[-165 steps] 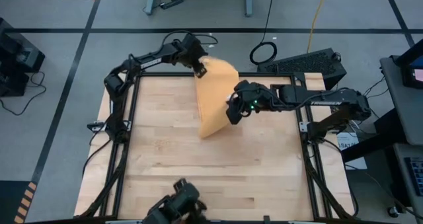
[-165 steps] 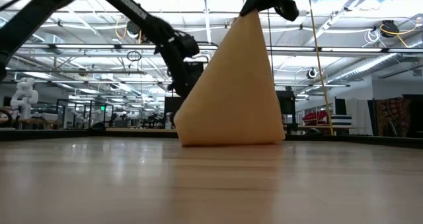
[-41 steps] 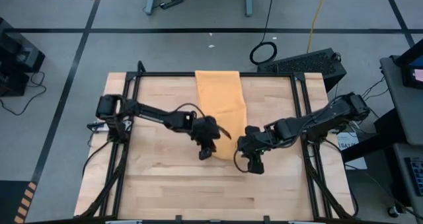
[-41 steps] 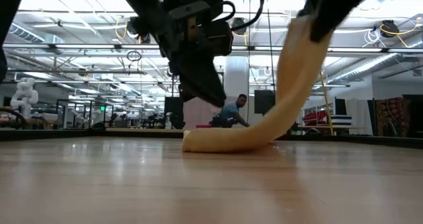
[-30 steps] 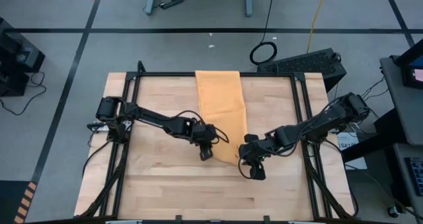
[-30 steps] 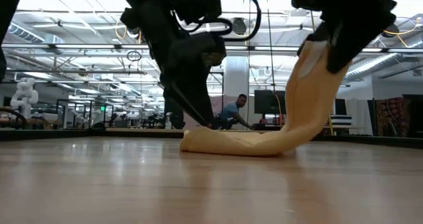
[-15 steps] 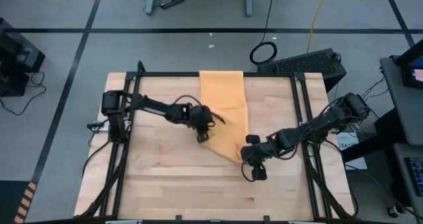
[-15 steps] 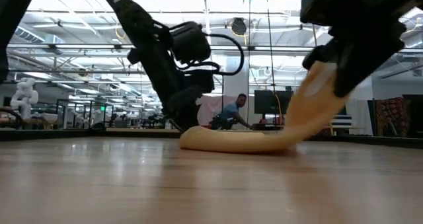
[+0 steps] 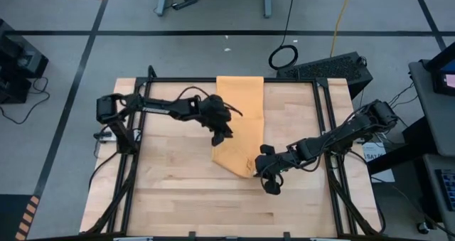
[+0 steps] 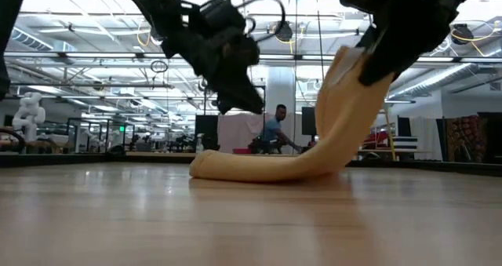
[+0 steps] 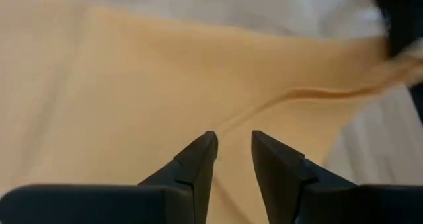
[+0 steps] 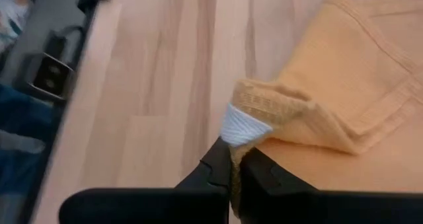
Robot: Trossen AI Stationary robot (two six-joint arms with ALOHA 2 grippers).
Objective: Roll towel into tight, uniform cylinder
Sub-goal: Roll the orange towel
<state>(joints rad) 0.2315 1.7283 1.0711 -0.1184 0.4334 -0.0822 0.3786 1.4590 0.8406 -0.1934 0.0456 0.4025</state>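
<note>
Wooden table (image 9: 178,191) bears folded yellow towel (image 9: 240,120), corner lifted by clenched right gripper (image 9: 260,171).

2 dark jointed arms (image 9: 170,107) (looped cables)

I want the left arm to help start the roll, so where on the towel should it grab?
Probably the free near corner of the towel, opposite the one the right gripper pinches by the white label. Come down from above: the cloth lies flat there, and the left gripper hangs open over it.
</note>
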